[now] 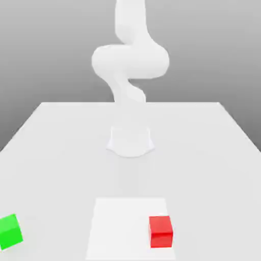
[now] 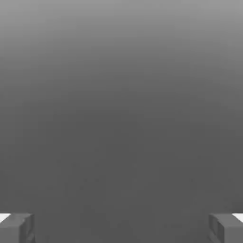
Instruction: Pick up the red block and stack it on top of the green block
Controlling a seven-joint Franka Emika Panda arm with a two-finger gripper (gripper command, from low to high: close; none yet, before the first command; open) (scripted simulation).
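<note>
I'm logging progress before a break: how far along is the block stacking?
Nothing looks done yet. The red block sits on the table, well apart from the green block at the exterior view's left. The gripper is open with nothing between its fingers. Left: reach the red block, grasp it, lift it and set it on the green one.

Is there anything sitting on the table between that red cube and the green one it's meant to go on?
Nothing visible does. In the exterior view the red block sits toward the right and the green block at the far left, with bare white table between them. Neither block has anything on top.
</note>
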